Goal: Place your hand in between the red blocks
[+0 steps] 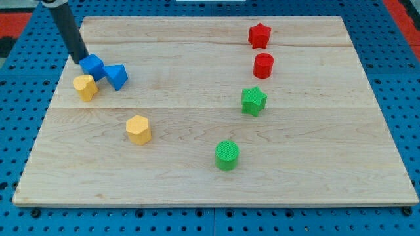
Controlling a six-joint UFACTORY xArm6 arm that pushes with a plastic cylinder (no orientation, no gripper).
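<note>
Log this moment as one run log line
tip: view's left, at blue cube | red star, red cylinder: view's right, apart | between reds: not yet

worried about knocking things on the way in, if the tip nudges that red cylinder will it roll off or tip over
The red cylinder stands on its flat end, so it would probably slide, not roll. It looks squat, so tipping seems unlikely. The red star block sits close behind; a push toward the view's top could bump it.
</note>
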